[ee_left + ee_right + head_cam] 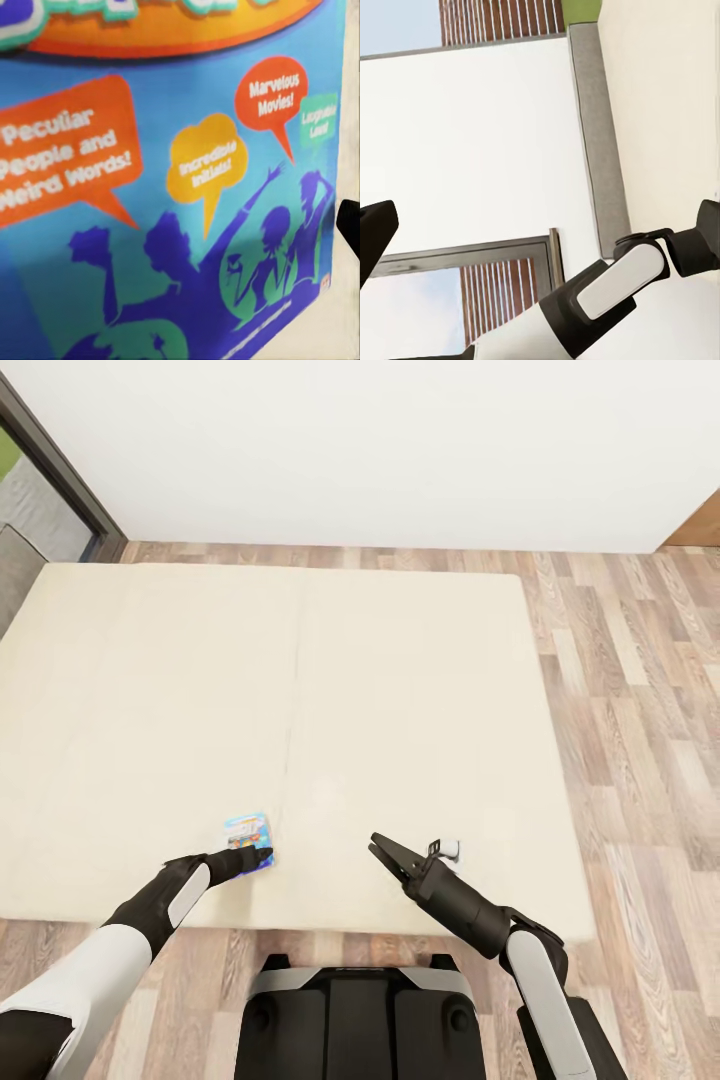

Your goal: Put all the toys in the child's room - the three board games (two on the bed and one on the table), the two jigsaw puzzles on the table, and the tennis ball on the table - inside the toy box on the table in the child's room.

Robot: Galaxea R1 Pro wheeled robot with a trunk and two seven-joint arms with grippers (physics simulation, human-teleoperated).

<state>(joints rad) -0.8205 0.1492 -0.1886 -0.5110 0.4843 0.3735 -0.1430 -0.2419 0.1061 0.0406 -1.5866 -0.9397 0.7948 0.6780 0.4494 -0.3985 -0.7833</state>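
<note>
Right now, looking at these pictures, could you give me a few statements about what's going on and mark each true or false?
1. The small blue board game lies on the bed. True.
2. The left tool is at the game's near edge. True.
3. The right tool holds the game. False: it hangs over bare mattress, jaws apart, holding nothing.
4. The game sits in the middle of the bed. False: it is near the edge closest to the robot.
5. The floor is carpeted. False: wood planks.

White wall [400, 450] runs across twelve o'clock, wood plank floor [640, 690] fills three o'clock, a dark-framed window [45, 480] (green outside) sits at ten o'clock, brown slats [502, 19] beyond.
</note>
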